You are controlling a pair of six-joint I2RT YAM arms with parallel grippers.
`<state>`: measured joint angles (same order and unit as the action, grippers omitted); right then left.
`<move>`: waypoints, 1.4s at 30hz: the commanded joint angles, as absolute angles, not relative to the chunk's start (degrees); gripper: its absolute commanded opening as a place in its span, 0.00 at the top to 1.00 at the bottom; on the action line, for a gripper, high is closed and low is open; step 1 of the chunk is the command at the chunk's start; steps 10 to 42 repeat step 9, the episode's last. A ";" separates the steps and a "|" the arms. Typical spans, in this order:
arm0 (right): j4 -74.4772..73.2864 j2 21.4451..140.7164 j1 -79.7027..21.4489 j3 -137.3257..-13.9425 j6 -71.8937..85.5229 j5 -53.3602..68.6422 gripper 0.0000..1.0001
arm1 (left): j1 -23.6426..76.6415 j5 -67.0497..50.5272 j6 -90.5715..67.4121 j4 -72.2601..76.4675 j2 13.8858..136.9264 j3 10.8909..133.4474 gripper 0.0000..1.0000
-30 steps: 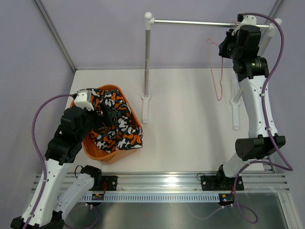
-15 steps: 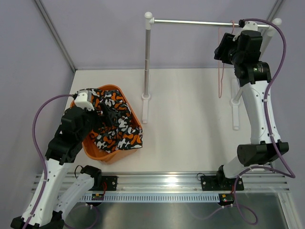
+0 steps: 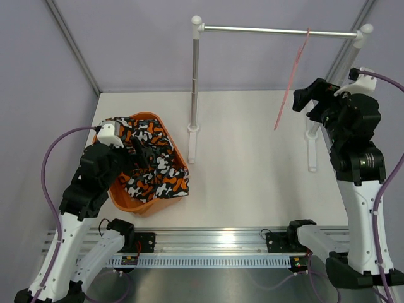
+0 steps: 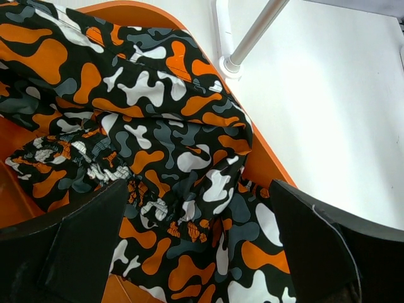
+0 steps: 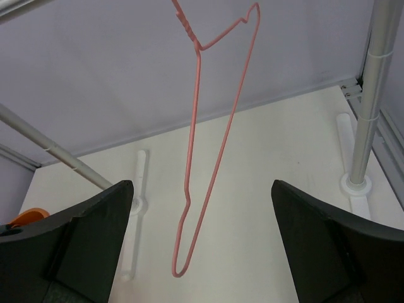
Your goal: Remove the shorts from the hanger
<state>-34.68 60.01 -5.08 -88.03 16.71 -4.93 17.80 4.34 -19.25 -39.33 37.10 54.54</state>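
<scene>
The camouflage shorts (image 3: 154, 165) lie crumpled in the orange basket (image 3: 121, 197), off the hanger. They fill the left wrist view (image 4: 189, 132). My left gripper (image 3: 136, 156) hovers just above them, open (image 4: 197, 205), with nothing between its fingers. The thin pink hanger (image 3: 291, 79) hangs bare by its hook from the silver rail (image 3: 265, 29) and slants down to the left. In the right wrist view the hanger (image 5: 193, 126) dangles ahead, clear of the fingers. My right gripper (image 3: 308, 96) stands open (image 5: 202, 189) a little to the right of the hanger, apart from it.
The rail rests on two upright posts, the left post (image 3: 196, 82) and the right post (image 5: 369, 95), each with a white foot (image 3: 311, 148) on the white table. Grey walls close the back and sides. A metal mounting rail (image 3: 252, 243) runs along the near edge.
My right gripper has opened, let go of the hanger and drawn back down from the rail. The hanger now hangs alone, swung leftward. The left arm and shorts have not moved.
</scene>
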 commanded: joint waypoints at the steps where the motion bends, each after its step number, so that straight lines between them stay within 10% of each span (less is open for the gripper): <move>1: -32.51 56.53 -4.83 -84.21 18.89 -4.57 0.01 | 18.02 4.92 -18.19 -37.27 36.74 54.14 0.01; 42: -31.38 47.39 -4.83 -75.25 18.72 -0.70 0.00 | 18.02 4.92 -17.93 -37.00 36.47 53.26 0.01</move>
